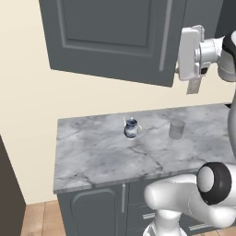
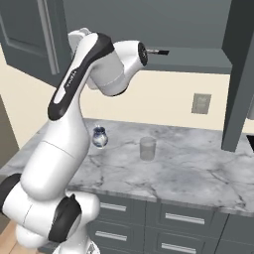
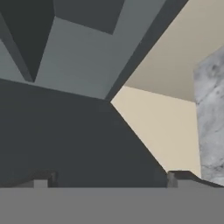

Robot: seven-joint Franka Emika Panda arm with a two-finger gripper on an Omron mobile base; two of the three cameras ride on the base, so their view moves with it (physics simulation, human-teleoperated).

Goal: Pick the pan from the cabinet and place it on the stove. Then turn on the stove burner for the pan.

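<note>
The cabinet hangs above the counter with its doors swung open, and its grey inside shows behind the arm. My gripper is raised to cabinet height just right of the open door, rolled on its side. In the hand view the gripper is open, its two dark fingertips far apart with nothing between them, facing the cabinet's dark panels. The pan's thin handle pokes out past the wrist at the cabinet's lower edge. The rest of the pan and most of the stove are out of view.
A small blue jug and a clear glass stand on the grey marble counter below the cabinet. An open cabinet door hangs down at the right. A wall socket sits on the beige wall. Drawers run under the counter.
</note>
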